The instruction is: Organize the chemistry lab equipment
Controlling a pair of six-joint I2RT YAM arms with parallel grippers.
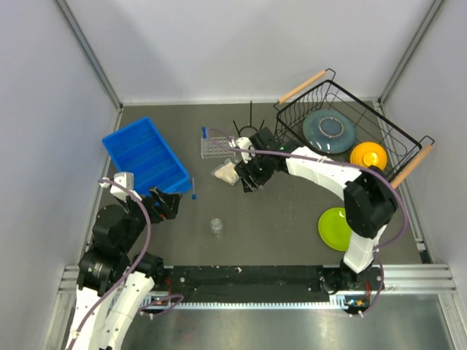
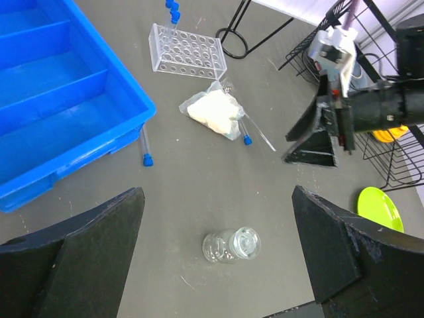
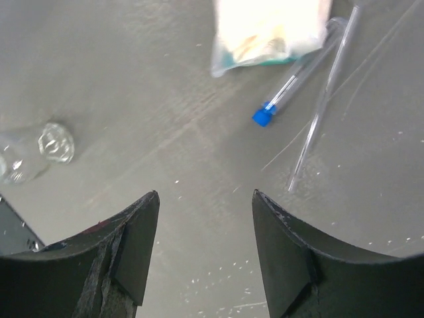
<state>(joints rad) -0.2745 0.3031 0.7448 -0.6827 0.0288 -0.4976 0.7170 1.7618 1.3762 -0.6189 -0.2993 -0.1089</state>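
A small clear cup [image 1: 217,225] [image 2: 232,245] sits on the dark table, apart from and ahead of my open left gripper [image 2: 217,199] [image 1: 166,204]. The clear grid rack [image 1: 217,146] [image 2: 187,56] holds blue-capped tubes [image 2: 172,10] at its corner. The cream-filled piece [image 1: 227,173] [image 2: 213,114] [image 3: 271,26] lies near it, with a blue-capped tube [image 2: 244,129] [image 3: 291,86] alongside. Another tube [image 2: 144,146] lies against the blue bin. My right gripper [image 1: 252,179] [image 3: 204,193] hovers open and empty just short of the tube by the cream-filled piece. The black ring stand [image 1: 248,130] stands to the right of the rack.
A blue divided bin [image 1: 146,157] [image 2: 53,99] sits at the left. A black wire basket [image 1: 343,95] at the back right holds a grey plate [image 1: 330,131] and an orange bowl [image 1: 368,155]. A green plate [image 1: 334,228] lies at the right front.
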